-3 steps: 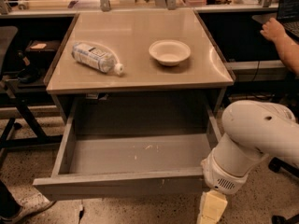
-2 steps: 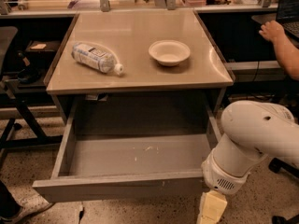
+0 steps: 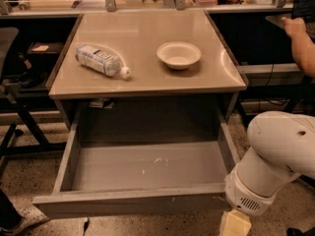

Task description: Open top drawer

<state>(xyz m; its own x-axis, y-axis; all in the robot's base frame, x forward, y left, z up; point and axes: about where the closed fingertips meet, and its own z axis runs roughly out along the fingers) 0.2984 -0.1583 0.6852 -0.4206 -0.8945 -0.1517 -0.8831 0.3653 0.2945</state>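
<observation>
**Already open: the grey top drawer stands pulled out under the table**

Camera view: the gripper (image 3: 235, 224) sits at the bottom edge of the frame, right of centre. Only a pale yellow block of it shows below the rounded white arm (image 3: 275, 156), and I cannot tell whether it is spread or pressed together. It holds nothing that can be seen.

Just to the gripper's left, the flat grey handleless front of the top drawer (image 3: 133, 200) runs across the lower frame, its right end close to the white wrist. Whether the two touch is unclear. The drawer's grey box body reaches up and away from the gripper, its floor bare and marked with small pale scratches.

Above and beyond the gripper, the beige square table top (image 3: 147, 28) overhangs the drawer's back part. A clear plastic bottle with a white cap (image 3: 101, 60) lies on its side there, far up to the gripper's left. A shallow white round bowl (image 3: 178, 54) stands upright, nearer the gripper's side and apart from the bottle.

High above the gripper, at the right edge, a person's bare forearm (image 3: 301, 41) reaches in.
</observation>
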